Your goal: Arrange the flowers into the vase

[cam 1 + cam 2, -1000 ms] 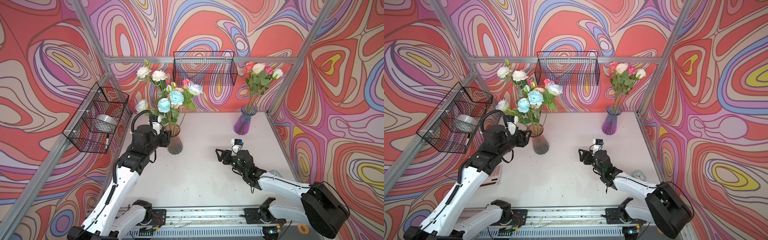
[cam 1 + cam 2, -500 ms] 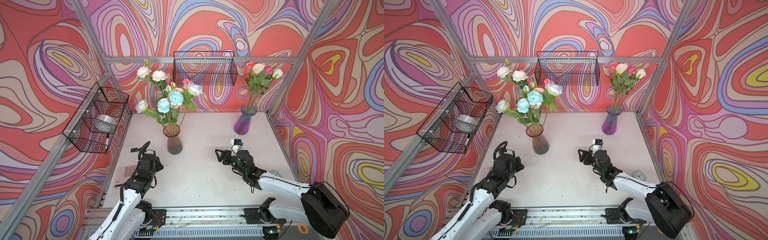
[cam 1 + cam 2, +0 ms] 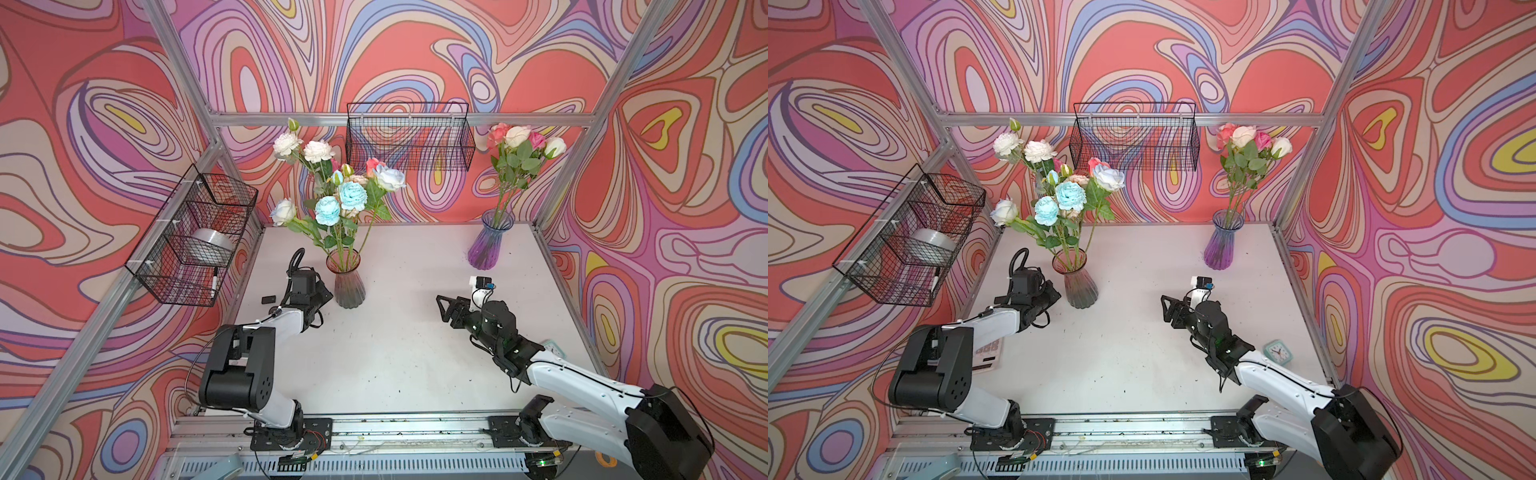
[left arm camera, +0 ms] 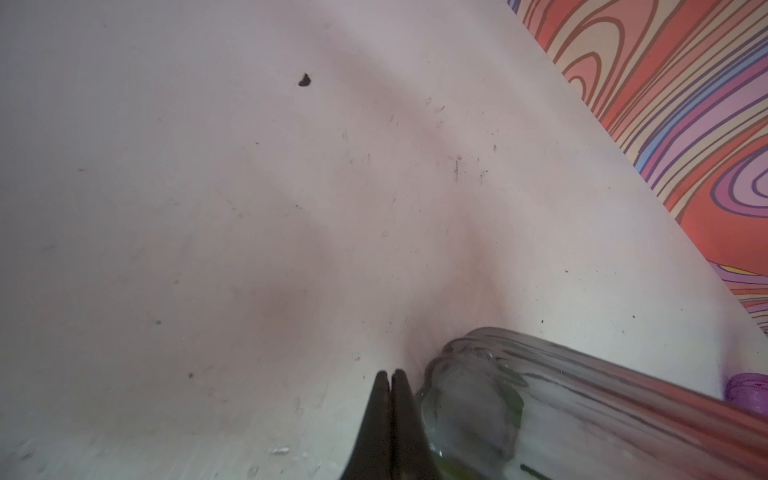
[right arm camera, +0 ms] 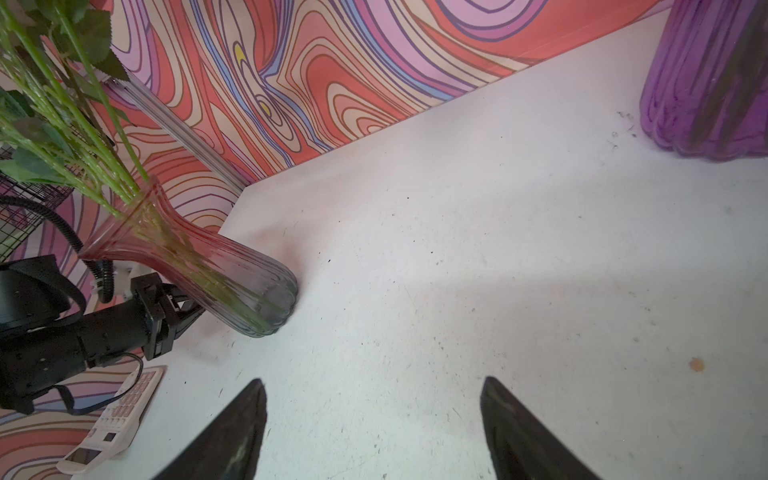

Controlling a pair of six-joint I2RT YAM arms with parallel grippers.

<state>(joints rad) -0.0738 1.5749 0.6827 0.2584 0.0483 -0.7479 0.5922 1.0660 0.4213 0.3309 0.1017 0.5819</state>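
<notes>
Swirl-patterned walls enclose a white table [image 3: 395,353]. Just beside the left gripper [image 4: 390,379], whose jaws are pressed together on nothing, stands the pink-grey vase [image 3: 348,289] holding the flowers [image 3: 340,199]. The right gripper [image 5: 374,388] is spread wide and empty, well apart from them.

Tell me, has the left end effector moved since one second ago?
Yes. The left end effector, now shut, has dropped from near the rim of the pink vase to beside its base, on the same side.

Left hand [image 4: 390,374] clamped shut – right hand [image 5: 372,380] agape (both low).
</notes>
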